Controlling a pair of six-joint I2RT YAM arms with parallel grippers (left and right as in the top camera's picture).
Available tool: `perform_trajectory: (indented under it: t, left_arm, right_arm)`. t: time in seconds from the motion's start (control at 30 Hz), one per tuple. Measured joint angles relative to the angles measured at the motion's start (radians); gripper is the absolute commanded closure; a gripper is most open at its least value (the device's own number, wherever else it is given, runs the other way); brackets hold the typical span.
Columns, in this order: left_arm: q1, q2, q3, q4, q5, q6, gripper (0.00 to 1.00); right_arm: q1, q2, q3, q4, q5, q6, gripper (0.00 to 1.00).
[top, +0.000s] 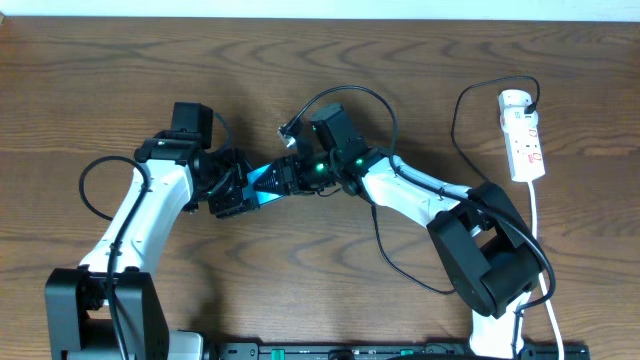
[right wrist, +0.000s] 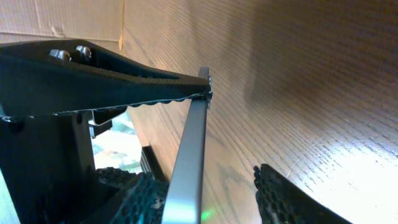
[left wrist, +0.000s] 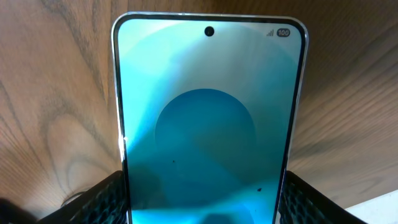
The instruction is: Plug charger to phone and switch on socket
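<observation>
the phone [left wrist: 208,124] is clamped edgewise between the left gripper's [left wrist: 205,193] jaws, its far end inside the right gripper's [right wrist: 233,124] parted jaws, against the upper finger [right wrist: 124,78].

The worktop [top: 320,50] is seen to be brown wood, boldly grained, with a low sheen. The phone [left wrist: 208,124] is faced with glossy, reflective glass and edged by a smooth, silvery, metal-like frame [right wrist: 189,155]. Dimpled matt black pads [left wrist: 102,200], rubber-like, are fitted to the left claw [left wrist: 205,202] and the right claw [right wrist: 208,193]. The socket [top: 522,135] is cased in smooth white plastic. The charger [top: 455,125] is sheathed in plain black. The arm shells [top: 135,215] are finished in glossy white plastic.
</observation>
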Motion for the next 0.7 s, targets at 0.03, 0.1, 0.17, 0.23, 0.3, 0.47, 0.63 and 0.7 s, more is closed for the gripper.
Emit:
perform_trajectory:
  t: [0.03, 0.1, 0.17, 0.23, 0.3, 0.47, 0.63, 0.7]
  left_arm:
    - [0.000, 0.000, 0.000, 0.000, 0.000, 0.000, 0.93]
    - [-0.003, 0.000, 0.000, -0.002, 0.000, 0.000, 0.93]
    - [-0.011, 0.000, 0.000, -0.002, 0.000, 0.000, 0.93]
    - [-0.026, 0.000, 0.000, -0.002, 0.000, 0.000, 0.93]
    - [-0.032, 0.000, 0.000, -0.002, 0.001, 0.000, 0.93]
    - [-0.033, 0.000, 0.000, -0.013, -0.003, 0.001, 0.93]
    - [-0.033, 0.000, 0.000, -0.047, -0.032, 0.001, 0.93]
    - [-0.033, 0.000, 0.000, -0.047, -0.042, 0.002, 0.93]
  right_arm:
    - [0.000, 0.000, 0.000, 0.000, 0.001, 0.001, 0.54]
    - [0.000, 0.000, 0.000, 0.000, 0.002, 0.006, 0.54]
    - [0.000, 0.000, 0.000, 0.000, 0.003, 0.010, 0.55]
    - [0.003, 0.000, 0.000, -0.001, 0.012, 0.023, 0.55]
    - [0.014, 0.000, 0.000, -0.002, 0.030, 0.039, 0.55]
    - [0.040, 0.000, 0.000, -0.004, 0.058, 0.066, 0.57]
    - [0.042, 0.000, 0.000, -0.005, 0.074, 0.072, 0.57]
    - [0.042, 0.000, 0.000, -0.006, 0.075, 0.072, 0.57]
